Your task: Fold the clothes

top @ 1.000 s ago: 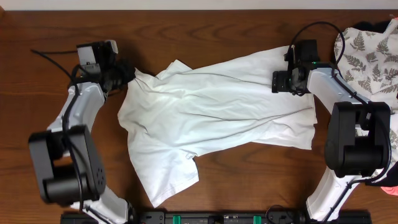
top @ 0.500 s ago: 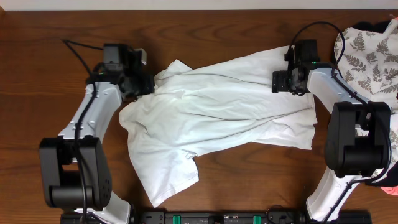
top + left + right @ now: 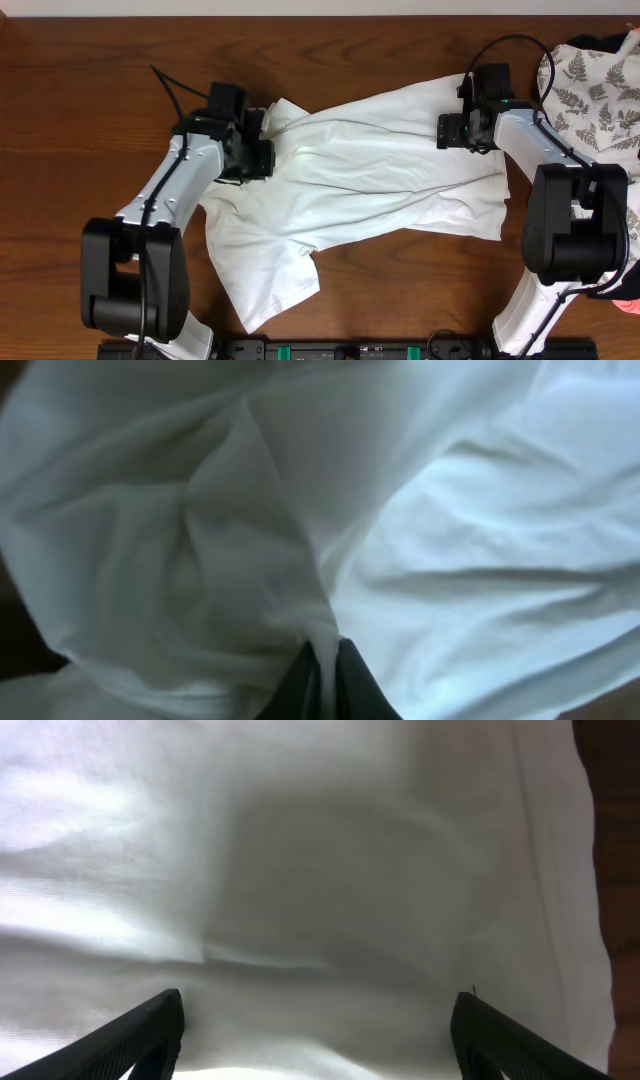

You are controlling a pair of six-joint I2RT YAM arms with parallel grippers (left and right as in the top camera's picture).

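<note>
The shirt [image 3: 350, 180] lies crumpled across the middle of the table [image 3: 60, 60]. It runs slantwise from a bunched corner on the left to a flatter part on the far right. One lobe of it trails toward the near edge, left of centre, and its lower right corner lies just beside the right arm.

The left gripper [image 3: 258, 148] sits on the shirt's left end. In the wrist view its dark fingertips [image 3: 322, 678] are pressed together with a ridge of white cloth pinched between them, and folds fan out from that pinch. The right gripper [image 3: 452, 132] hangs over the shirt's far right part. Its fingers [image 3: 150, 1030] are spread wide with only smooth cloth below and nothing between them. Whether they touch the cloth cannot be told.

A fern-print cloth [image 3: 590, 80] is heaped in the far right corner, just beside the right arm, which stands between it and the shirt. Something pink [image 3: 628, 300] shows at the right edge, near side. A black rail [image 3: 350, 350] runs along the near edge between the arm bases, and the shirt's trailing lobe ends close to it.

Bare wood lies left of the left arm, along the far edge beyond the shirt, and on the near side right of the trailing lobe.
</note>
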